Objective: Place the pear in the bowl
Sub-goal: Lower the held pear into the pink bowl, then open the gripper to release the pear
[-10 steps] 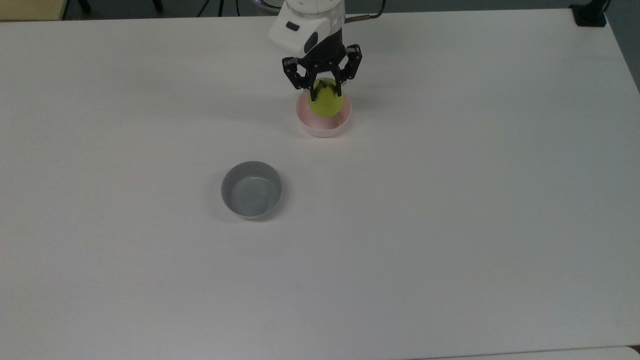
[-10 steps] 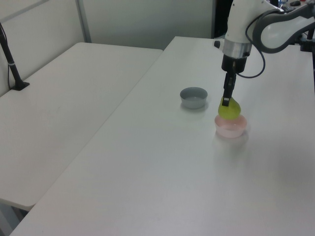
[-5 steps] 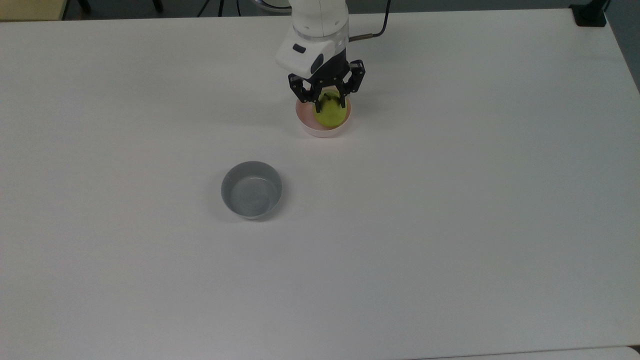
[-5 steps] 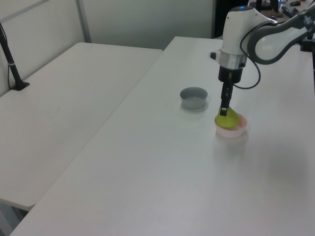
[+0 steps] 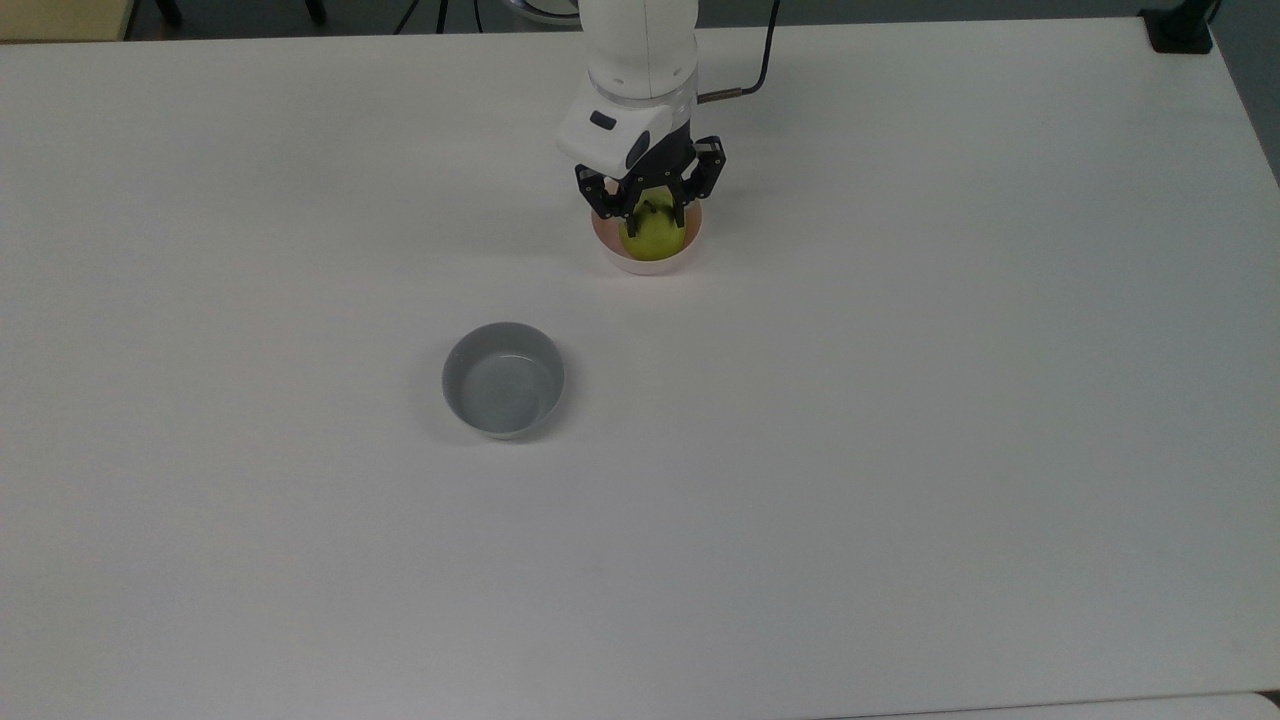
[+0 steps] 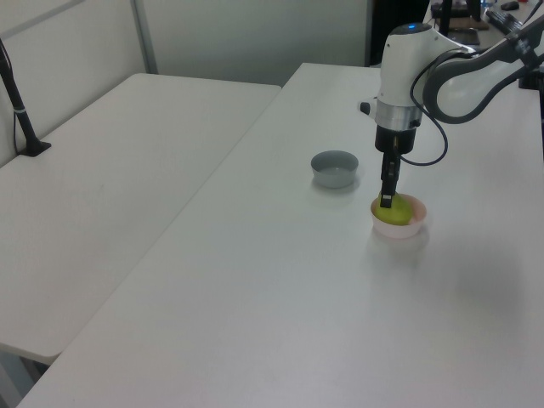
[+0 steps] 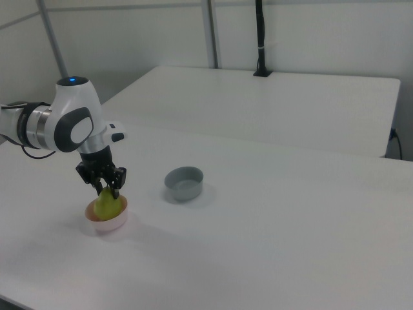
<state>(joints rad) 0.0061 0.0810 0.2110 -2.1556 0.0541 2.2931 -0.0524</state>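
On the table [image 5: 900, 450], the grey bowl [image 5: 503, 380] stands well apart in the top view's left; further right, the gripper [image 5: 652, 214] pinches the pear [image 5: 652, 238], which sits low inside the pink bowl [image 5: 648, 263]. Releasing well probably means spreading gently, then lifting straight up. Whether the pear touches the bowl's floor is hidden.
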